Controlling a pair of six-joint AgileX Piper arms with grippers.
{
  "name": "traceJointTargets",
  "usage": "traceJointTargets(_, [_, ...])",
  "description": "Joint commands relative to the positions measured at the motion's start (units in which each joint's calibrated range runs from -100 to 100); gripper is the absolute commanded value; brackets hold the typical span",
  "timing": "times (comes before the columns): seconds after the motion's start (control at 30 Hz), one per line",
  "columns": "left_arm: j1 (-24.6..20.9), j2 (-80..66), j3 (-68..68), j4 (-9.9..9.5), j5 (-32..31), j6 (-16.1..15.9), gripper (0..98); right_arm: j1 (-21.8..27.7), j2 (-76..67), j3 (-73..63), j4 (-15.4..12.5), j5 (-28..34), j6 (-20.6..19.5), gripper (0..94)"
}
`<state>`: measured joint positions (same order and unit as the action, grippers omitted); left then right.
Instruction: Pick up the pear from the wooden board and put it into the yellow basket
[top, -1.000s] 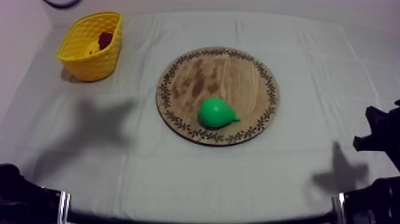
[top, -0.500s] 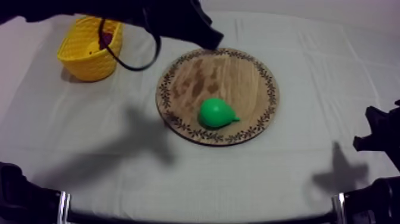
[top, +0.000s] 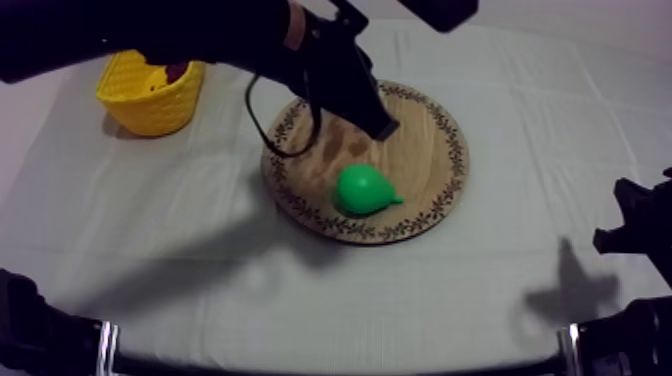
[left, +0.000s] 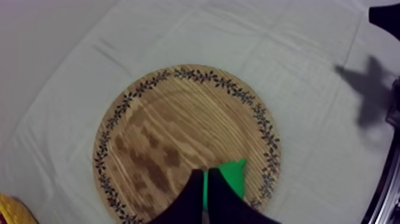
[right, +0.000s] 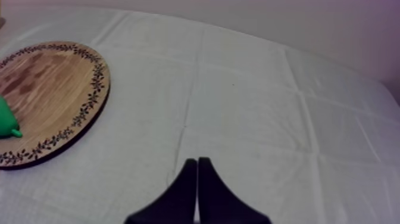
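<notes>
my left claw is clenched on nothing, fingers together as a wedge, over the wooden board just behind the pear. my right claw is clenched too. the pear lies ungrasped on the board's near part, so opening, grasp, lift and carry to the yellow basket are all left. its long axis runs across the bench, stem toward my right arm.
</notes>
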<state>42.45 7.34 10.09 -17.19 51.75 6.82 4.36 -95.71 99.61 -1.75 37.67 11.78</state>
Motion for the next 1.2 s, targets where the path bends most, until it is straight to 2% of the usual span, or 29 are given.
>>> traceJointTargets(0.0, [0.0,1.2,-0.2,-0.03,-0.1,-1.2,0.0,0.0,0.0,0.1,0.0,0.1,0.0,0.5])
traceJointTargets(0.27, [0.1,5.2,-0.8,0.37,-0.3,-4.3,0.0,0.0,0.0,0.1,0.0,0.1,0.0,0.5])
traceJointTargets(0.47, [-0.1,6.7,-1.2,2.02,-0.3,-7.7,1.1,0.0,0.0,0.1,0.0,0.1,0.0,0.5])
traceJointTargets(0.5, [-0.2,6.9,-1.5,2.41,-0.2,-8.4,4.2,0.0,0.0,0.1,0.0,0.1,0.0,0.5])
traceJointTargets(0.7, [-0.7,7.8,-2.5,4.08,1.8,-11.0,39.1,0.0,0.0,0.1,0.0,0.1,0.0,0.5])
traceJointTargets(0.83, [-1.1,8.4,-3.6,4.35,6.8,-12.2,70.4,0.0,0.0,0.1,0.0,0.1,0.0,0.5])
traceJointTargets(0.9, [-1.2,8.5,-4.2,4.32,9.9,-12.9,82.9,0.0,0.0,0.1,0.0,0.1,0.0,0.5])
traceJointTargets(1.0, [-1.3,8.7,-4.8,4.29,13.2,-13.9,91.5,0.0,0.0,0.1,0.0,0.1,0.0,0.5])
traceJointTargets(1.17, [-1.4,8.6,-5.2,4.34,15.8,-14.5,95.3,0.0,0.0,0.1,0.0,0.1,0.0,0.5])
